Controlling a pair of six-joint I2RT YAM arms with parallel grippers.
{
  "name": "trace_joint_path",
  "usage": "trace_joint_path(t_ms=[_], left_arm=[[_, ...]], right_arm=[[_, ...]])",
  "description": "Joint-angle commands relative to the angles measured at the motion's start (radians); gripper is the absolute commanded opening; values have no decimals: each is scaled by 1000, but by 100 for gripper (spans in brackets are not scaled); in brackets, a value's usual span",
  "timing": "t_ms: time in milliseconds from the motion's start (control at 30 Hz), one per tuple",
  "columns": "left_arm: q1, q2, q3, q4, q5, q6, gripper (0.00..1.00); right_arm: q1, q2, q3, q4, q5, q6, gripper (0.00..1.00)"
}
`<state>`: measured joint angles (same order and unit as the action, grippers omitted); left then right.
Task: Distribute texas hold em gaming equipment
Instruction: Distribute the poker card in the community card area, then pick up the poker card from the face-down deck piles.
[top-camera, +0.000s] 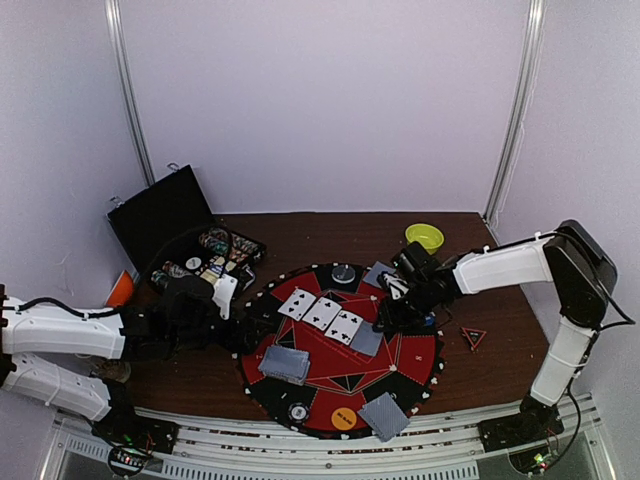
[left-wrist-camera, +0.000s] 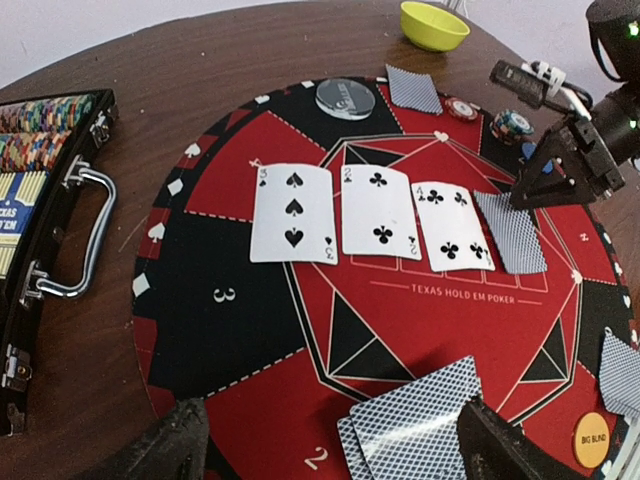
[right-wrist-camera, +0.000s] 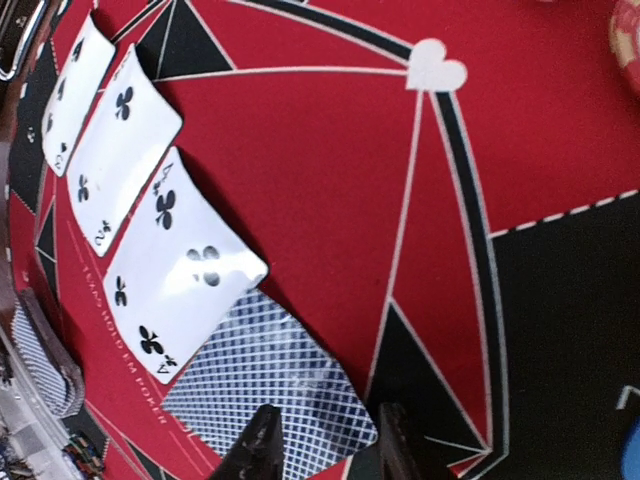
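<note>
Three face-up playing cards (left-wrist-camera: 380, 210) lie in a row on the round red-and-black mat (left-wrist-camera: 230, 300), all black suits. A face-down card with a blue lattice back (right-wrist-camera: 265, 385) lies flat at the row's right end. My right gripper (right-wrist-camera: 328, 445) hovers over that card's near edge, fingers apart and gripping nothing; the top view shows the gripper (top-camera: 385, 320) beside this card (top-camera: 367, 338). My left gripper (left-wrist-camera: 335, 445) stands wide open over two overlapping face-down cards (left-wrist-camera: 415, 420) by seat 2. Small chip stacks (left-wrist-camera: 513, 124) sit at the mat's far right.
An open black case (top-camera: 165, 215) with chips and a card box stands at the back left. A lime-green bowl (top-camera: 425, 236) sits at the back right. More face-down cards (top-camera: 384, 415), an orange big-blind disc (top-camera: 344, 417) and a clear round disc (left-wrist-camera: 344, 98) lie on the mat.
</note>
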<state>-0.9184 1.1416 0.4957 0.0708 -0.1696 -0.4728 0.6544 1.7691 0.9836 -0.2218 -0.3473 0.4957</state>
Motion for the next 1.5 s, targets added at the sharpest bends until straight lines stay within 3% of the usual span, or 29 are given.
trace_joint_path(t_ms=[0, 133, 200, 300, 433, 567, 800, 1000, 1467], left_arm=[[-3, -3, 6, -52, 42, -25, 89], [-1, -5, -12, -61, 117, -37, 89], [1, 15, -23, -60, 142, -54, 89], [25, 43, -46, -49, 147, -88, 87], [66, 63, -71, 13, 184, -112, 80], [72, 72, -95, 74, 197, -128, 79], [72, 144, -108, 90, 188, -132, 74], [72, 191, -111, 131, 227, -118, 73], [72, 288, -108, 159, 265, -104, 72]], right_arm=[[22, -42, 73, -150, 200, -43, 39], [131, -70, 169, -258, 436, -51, 56], [217, -69, 198, -237, 478, -47, 63], [360, -33, 213, -86, 361, -48, 77], [420, 45, 207, 117, 226, 19, 79], [435, 124, 207, 227, 200, 80, 79], [470, 238, 267, 150, 258, 49, 66], [485, 214, 241, 98, 307, 25, 52], [487, 162, 206, 26, 359, -2, 42]])
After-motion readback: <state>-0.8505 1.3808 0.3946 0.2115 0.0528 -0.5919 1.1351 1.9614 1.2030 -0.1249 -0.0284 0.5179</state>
